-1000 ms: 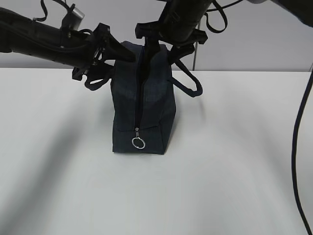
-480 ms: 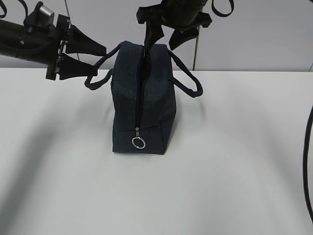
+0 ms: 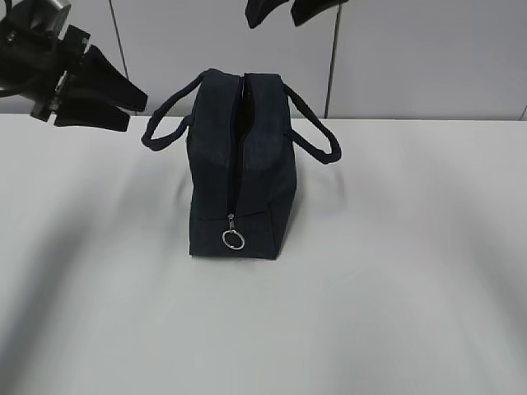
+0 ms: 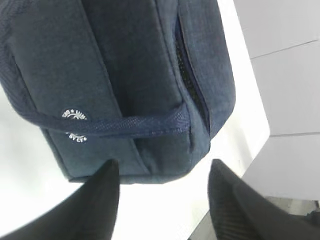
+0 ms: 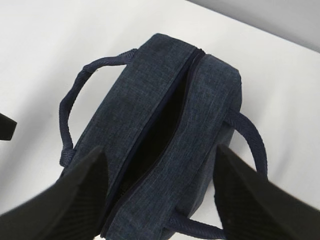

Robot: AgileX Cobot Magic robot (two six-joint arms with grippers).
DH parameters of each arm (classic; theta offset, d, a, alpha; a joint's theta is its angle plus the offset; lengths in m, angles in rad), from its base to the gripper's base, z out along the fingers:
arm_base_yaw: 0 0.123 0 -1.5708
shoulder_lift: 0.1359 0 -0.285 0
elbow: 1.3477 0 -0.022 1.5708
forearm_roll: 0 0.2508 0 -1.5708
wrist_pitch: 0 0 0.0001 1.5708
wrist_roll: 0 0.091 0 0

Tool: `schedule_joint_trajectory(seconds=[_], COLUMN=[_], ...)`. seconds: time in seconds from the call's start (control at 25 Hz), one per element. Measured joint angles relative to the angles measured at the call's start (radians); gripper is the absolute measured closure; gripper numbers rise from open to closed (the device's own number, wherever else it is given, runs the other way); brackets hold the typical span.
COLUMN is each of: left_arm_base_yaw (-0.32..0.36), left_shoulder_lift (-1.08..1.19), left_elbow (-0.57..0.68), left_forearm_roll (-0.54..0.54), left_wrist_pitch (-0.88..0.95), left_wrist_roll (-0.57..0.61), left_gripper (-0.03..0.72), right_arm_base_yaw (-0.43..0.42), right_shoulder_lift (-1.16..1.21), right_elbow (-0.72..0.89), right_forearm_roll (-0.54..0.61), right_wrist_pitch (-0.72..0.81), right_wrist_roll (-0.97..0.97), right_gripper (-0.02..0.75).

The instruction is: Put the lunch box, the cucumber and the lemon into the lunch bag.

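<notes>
— Two loop handles, one drooping off each long side of the lunch bag (image 3: 241, 169). How does the cloth look from where you are?

— Dark navy with a heathered, denim-like weave, boxy with softened corners. It stands upright on the white table (image 3: 395, 288), roughly mid-table. My right wrist view looks straight down on it: the top zipper (image 5: 170, 125) is parted and the inside is only a dark slot, so I cannot tell what lies in there.

— And the metal bit?

— A thin silver ring pull (image 3: 234, 239) hangs low on the near end panel, at the bottom of the zip line. My left wrist view shows small round white printed marks (image 4: 74, 125) on one side, beneath the webbing handle (image 4: 115, 125).

— Your fingers?

— My left gripper (image 3: 136, 107) hovers off the bag's left, matte black tapered fingers (image 3: 111, 86) spread, holding nothing. My right gripper (image 3: 280, 10) is high above the opening, fingers likewise apart and bare.
</notes>
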Motion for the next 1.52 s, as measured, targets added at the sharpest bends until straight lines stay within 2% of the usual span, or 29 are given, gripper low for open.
schedule_joint_trajectory(seconds=[0.28, 0.44, 0.6, 0.72, 0.96, 1.16, 1.24, 1.28, 1.36, 1.52], left_arm_base_yaw=[0.0, 0.0, 0.0, 0.0, 0.0, 0.0, 0.0, 0.0, 0.0, 0.0], left_shoulder_lift=[-0.097, -0.138, -0.164, -0.183, -0.212, -0.231, -0.242, -0.248, -0.26, -0.28], left_elbow=[0.0, 0.0, 0.0, 0.0, 0.0, 0.0, 0.0, 0.0, 0.0, 0.0], left_forearm_roll=[0.175, 0.198, 0.205, 0.216, 0.227, 0.229, 0.231, 0.231, 0.231, 0.233], left_wrist_pitch=[0.008, 0.014, 0.022, 0.022, 0.025, 0.026, 0.026, 0.026, 0.026, 0.026], left_wrist_roll=[-0.053, -0.063, -0.071, -0.079, -0.098, -0.106, -0.108, -0.107, -0.108, -0.119], left_gripper=[0.336, 0.344, 0.345, 0.345, 0.346, 0.349, 0.35, 0.35, 0.353, 0.356], right_arm_base_yaw=[0.071, 0.084, 0.084, 0.084, 0.084, 0.084, 0.084, 0.084, 0.084, 0.084], right_shoulder_lift=[-0.132, -0.214, -0.319, -0.418, -0.722, -0.931, -0.965, -1.018, -1.046, -1.039], right_elbow=[0.121, 0.222, 0.393, 0.571, 0.992, 1.316, 1.366, 1.467, 1.528, 1.565], right_forearm_roll=[-0.177, -0.206, -0.211, -0.211, -0.215, -0.212, -0.211, -0.209, -0.207, -0.207], right_wrist_pitch=[0.002, 0.002, -0.013, -0.107, -0.463, -0.637, -0.66, -0.715, -0.754, -0.786], right_wrist_roll=[-0.005, 0.0, 0.0, 0.0, 0.0, 0.0, 0.0, 0.0, 0.0, 0.0], right_gripper=[0.243, 0.243, 0.243, 0.243, 0.244, 0.244, 0.243, 0.244, 0.244, 0.244])
